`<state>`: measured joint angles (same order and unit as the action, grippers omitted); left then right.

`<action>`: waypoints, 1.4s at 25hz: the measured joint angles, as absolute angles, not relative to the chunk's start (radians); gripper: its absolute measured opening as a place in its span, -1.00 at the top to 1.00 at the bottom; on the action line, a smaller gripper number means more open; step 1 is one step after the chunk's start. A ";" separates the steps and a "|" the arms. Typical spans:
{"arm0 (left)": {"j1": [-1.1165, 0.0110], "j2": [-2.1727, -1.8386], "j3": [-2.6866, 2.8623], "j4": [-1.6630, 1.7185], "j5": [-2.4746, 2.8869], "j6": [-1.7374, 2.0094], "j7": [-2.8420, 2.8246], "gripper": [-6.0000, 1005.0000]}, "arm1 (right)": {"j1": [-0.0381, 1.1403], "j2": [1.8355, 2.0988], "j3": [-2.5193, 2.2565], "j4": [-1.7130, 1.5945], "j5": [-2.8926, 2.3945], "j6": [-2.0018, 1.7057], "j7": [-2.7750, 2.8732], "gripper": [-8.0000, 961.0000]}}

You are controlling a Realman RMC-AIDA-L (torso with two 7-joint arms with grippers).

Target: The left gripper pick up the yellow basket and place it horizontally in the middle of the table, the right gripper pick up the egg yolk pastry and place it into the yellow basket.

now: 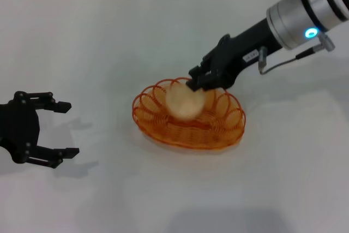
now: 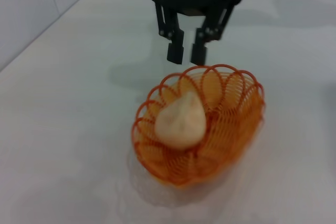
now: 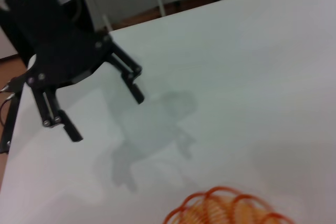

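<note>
over the yellow basket [image 1: 188, 118], the right tool [image 1: 200, 84] stands just apart above the egg yolk pastry [image 1: 184, 102]; placing looks finished, next retreat. left tool [image 1: 61, 128] parked wide.

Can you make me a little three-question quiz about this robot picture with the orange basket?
1. True or false: the egg yolk pastry is lying on the table outside the yellow basket.
2. Which tool is beside the basket's rim: A) the right gripper, B) the left gripper?
3. Fill in the missing word: the left tool's fingers are spread ____.

Key
1. False: the pastry sits inside the basket.
2. A: the right tool is at the basket's far rim, let go of the pastry, its fingertips close together with a narrow gap. The left one is off to the side, away from the basket.
3. Open.
</note>
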<state>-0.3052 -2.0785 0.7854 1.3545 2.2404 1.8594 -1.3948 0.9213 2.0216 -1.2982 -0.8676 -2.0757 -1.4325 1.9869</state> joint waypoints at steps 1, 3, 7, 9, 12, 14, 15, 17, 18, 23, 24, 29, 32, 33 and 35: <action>-0.305 -2.079 0.786 1.354 2.240 1.859 -1.395 -0.78 | 0.920 2.021 -1.309 -0.868 -2.074 -1.433 1.986 0.69; -0.305 -2.079 0.785 1.355 2.240 1.859 -1.395 -0.78 | 0.919 2.021 -1.333 -0.870 -2.073 -1.436 1.986 0.62; -0.303 -2.079 0.784 1.355 2.240 1.859 -1.396 -0.78 | 0.910 2.020 -1.357 -0.883 -2.072 -1.442 1.986 0.48; -0.302 -2.078 0.780 1.355 2.239 1.857 -1.396 -0.78 | 0.893 2.019 -1.355 -0.906 -2.069 -1.446 1.986 0.32; -0.298 -2.079 0.776 1.355 2.234 1.845 -1.395 -0.78 | 0.833 2.015 -1.347 -0.983 -2.063 -1.451 1.981 0.08; -0.294 -2.079 0.772 1.355 2.229 1.829 -1.393 -0.78 | 0.777 2.014 -1.331 -1.045 -2.058 -1.452 1.963 -0.10; -0.294 -2.079 0.770 1.354 2.227 1.826 -1.391 -0.78 | 0.751 2.014 -1.323 -1.070 -2.051 -1.453 1.948 -0.20; -0.294 -2.079 0.759 1.348 2.214 1.815 -1.388 -0.78 | 0.697 2.014 -1.294 -1.094 -2.026 -1.453 1.906 -0.39; -0.295 -2.078 0.753 1.340 2.200 1.807 -1.387 -0.78 | 0.672 2.013 -1.275 -1.098 -2.013 -1.454 1.882 -0.48; -0.321 -2.070 0.741 1.259 2.147 1.789 -1.368 -0.78 | 0.566 2.011 -1.175 -1.069 -1.967 -1.506 1.739 -0.78; -0.331 -2.067 0.742 1.244 2.147 1.789 -1.367 -0.78 | 0.556 2.011 -1.163 -1.064 -1.962 -1.519 1.721 -0.78; -0.344 -2.055 0.744 1.219 2.145 1.797 -1.366 -0.78 | 0.520 2.010 -1.072 -1.002 -1.942 -1.606 1.606 -0.78; -0.350 -2.053 0.741 1.206 2.131 1.821 -1.358 -0.78 | 0.514 2.006 -1.012 -0.959 -1.932 -1.648 1.551 -0.78; -0.353 -2.052 0.740 1.199 2.125 1.827 -1.356 -0.78 | 0.514 2.004 -0.999 -0.946 -1.931 -1.660 1.538 -0.78; -0.357 -2.048 0.739 1.183 2.114 1.837 -1.354 -0.78 | 0.513 2.001 -0.989 -0.934 -1.931 -1.673 1.524 -0.78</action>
<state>-0.3570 -2.0478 0.7393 1.1833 2.1141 1.8372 -1.3544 0.5134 2.0008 -0.9886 -0.9345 -1.9313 -1.6732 1.5244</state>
